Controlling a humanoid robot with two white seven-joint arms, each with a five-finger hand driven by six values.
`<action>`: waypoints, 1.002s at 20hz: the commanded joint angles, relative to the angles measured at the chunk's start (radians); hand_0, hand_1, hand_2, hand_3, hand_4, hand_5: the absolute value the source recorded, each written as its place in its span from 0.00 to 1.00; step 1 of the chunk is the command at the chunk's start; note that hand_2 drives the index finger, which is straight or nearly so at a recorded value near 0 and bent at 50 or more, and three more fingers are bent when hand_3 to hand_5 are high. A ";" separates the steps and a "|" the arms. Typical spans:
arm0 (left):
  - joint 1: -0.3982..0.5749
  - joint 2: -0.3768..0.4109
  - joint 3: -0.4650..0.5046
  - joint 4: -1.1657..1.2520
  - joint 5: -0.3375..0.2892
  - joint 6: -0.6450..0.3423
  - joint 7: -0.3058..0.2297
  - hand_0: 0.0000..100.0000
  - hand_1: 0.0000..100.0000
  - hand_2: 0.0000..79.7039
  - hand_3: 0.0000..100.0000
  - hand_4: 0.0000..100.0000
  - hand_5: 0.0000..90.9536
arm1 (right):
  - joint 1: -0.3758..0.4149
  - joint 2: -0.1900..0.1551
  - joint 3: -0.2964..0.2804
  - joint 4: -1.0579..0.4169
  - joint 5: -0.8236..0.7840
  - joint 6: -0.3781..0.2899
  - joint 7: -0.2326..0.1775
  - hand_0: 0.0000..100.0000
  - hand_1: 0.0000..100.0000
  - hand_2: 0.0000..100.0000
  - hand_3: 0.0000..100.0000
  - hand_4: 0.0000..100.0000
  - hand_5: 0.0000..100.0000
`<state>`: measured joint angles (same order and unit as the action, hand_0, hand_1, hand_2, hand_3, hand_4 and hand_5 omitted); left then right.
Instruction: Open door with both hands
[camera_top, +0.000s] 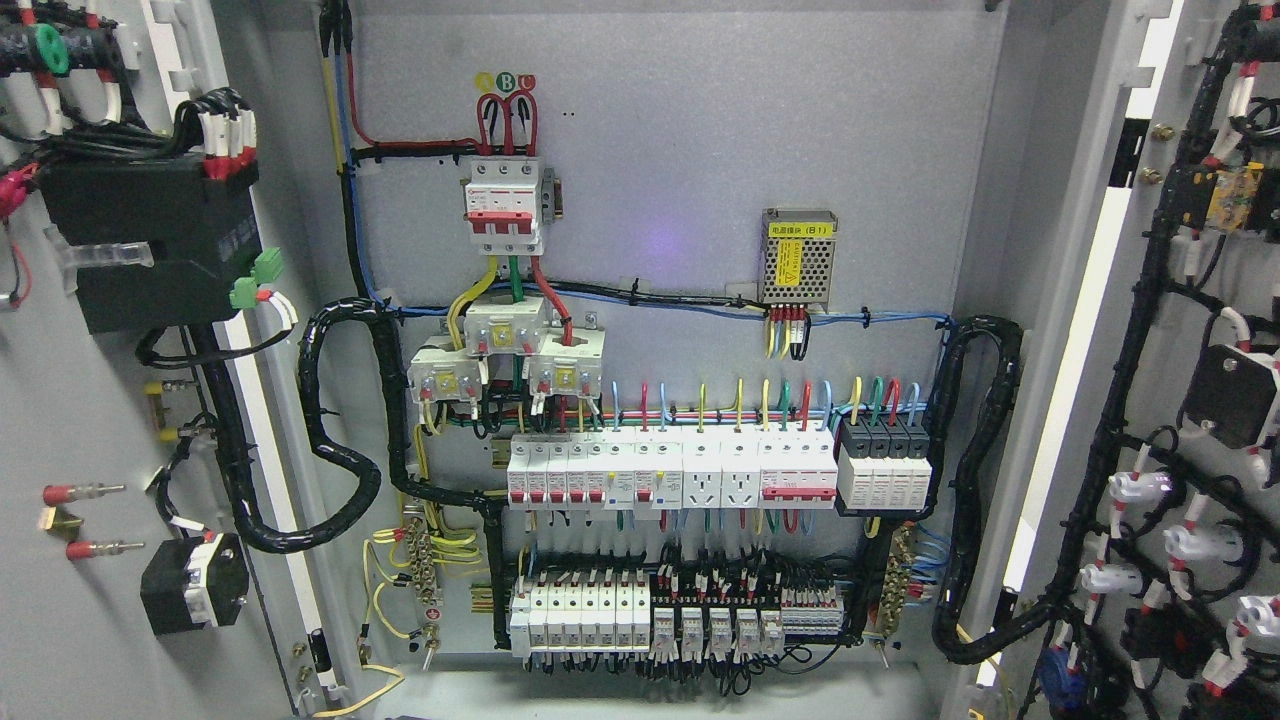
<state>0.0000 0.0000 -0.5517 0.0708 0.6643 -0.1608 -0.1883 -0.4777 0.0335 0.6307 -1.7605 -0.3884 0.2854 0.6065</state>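
A grey electrical cabinet fills the head view with both doors swung wide. The left door (90, 420) shows its inner face at the picture's left, carrying a black box and wired parts. The right door (1190, 400) stands open at the picture's right, its inner face covered with black cable looms and white connectors. Between them the cabinet's back panel (700, 150) is fully exposed. Neither of my hands nor any arm shows in this view.
On the back panel sit a red-and-white main breaker (505, 205), a perforated power supply (798, 258), a row of white breakers and sockets (670, 470) and lower terminal blocks (640, 615). Thick black cable conduits (335, 450) loop from each door into the cabinet.
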 joint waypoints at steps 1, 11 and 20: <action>-0.014 -0.003 -0.001 0.000 0.000 0.000 0.000 0.00 0.00 0.00 0.00 0.00 0.00 | 0.117 -0.104 -0.101 -0.076 -0.001 -0.106 -0.004 0.00 0.00 0.00 0.00 0.00 0.00; -0.014 -0.003 0.001 -0.028 0.000 0.000 0.000 0.00 0.00 0.00 0.00 0.00 0.00 | 0.301 -0.214 -0.118 -0.215 0.000 -0.287 -0.068 0.00 0.00 0.00 0.00 0.00 0.00; -0.011 0.006 0.024 -0.100 0.003 0.000 -0.003 0.00 0.00 0.00 0.00 0.00 0.00 | 0.500 -0.257 -0.230 -0.269 0.003 -0.284 -0.094 0.00 0.00 0.00 0.00 0.00 0.00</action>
<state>0.0000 0.0000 -0.5481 0.0418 0.6658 -0.1608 -0.1932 -0.0934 -0.1503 0.4972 -1.9361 -0.3874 0.0001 0.5288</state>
